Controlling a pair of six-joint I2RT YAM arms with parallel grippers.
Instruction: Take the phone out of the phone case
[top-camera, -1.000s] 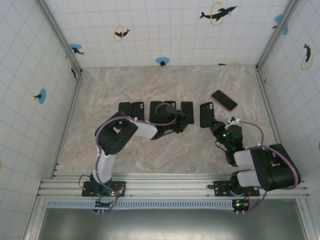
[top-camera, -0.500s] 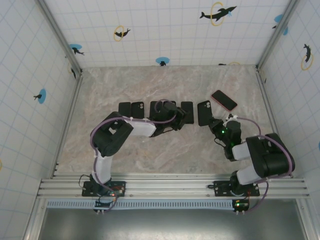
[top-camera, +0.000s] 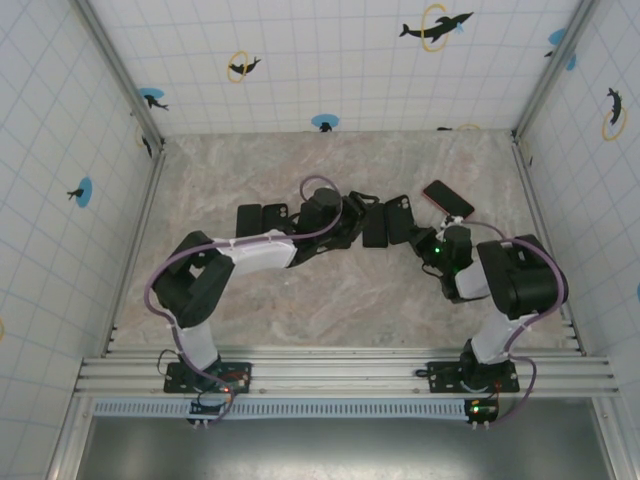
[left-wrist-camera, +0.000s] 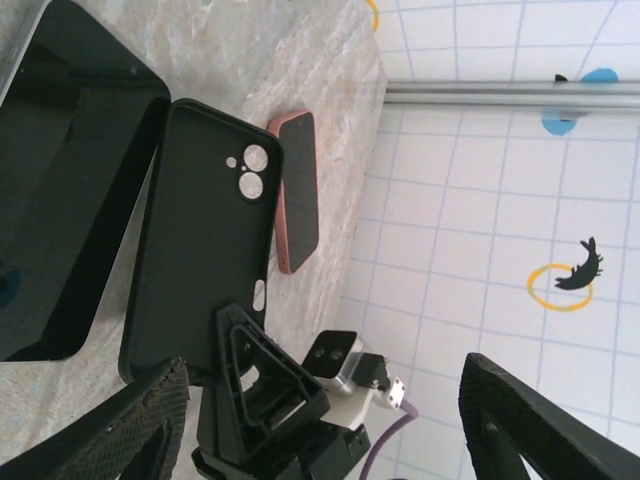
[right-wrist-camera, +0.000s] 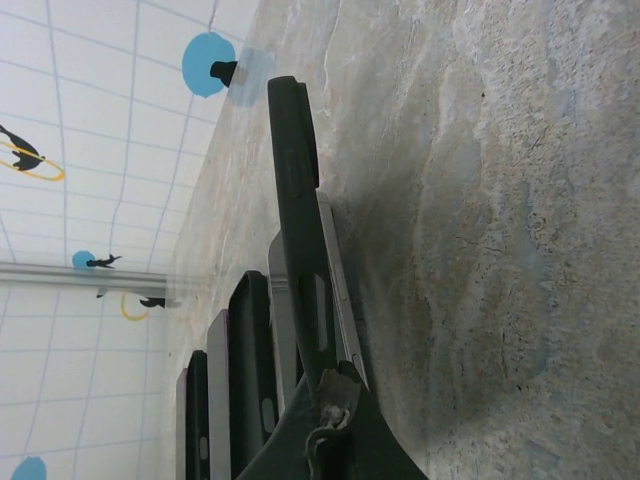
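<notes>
The black phone case (top-camera: 400, 215) is held nearly flat, back up, at mid-table, with my right gripper (top-camera: 418, 235) shut on its lower end. In the right wrist view the case (right-wrist-camera: 295, 140) rises edge-on from the gripper (right-wrist-camera: 335, 400), and the phone's silver side (right-wrist-camera: 340, 290) lies against it. The left wrist view shows the case's back (left-wrist-camera: 190, 250) with two round camera holes. My left gripper (top-camera: 360, 210) hovers just left of the case. Its fingers (left-wrist-camera: 150, 425) are spread wide (left-wrist-camera: 330, 430) with nothing between them.
A pink-edged phone (top-camera: 447, 200) lies just behind and right of the held case, also seen as a pink-edged phone (left-wrist-camera: 298, 190). A large glossy black slab (left-wrist-camera: 70, 180) lies beside the case. Several more black cases and phones (top-camera: 262, 217) sit in a row to the left.
My left arm has risen higher above the table, and its jaws have widened. The right gripper has carried the case left and farther back, toward the table's middle.
</notes>
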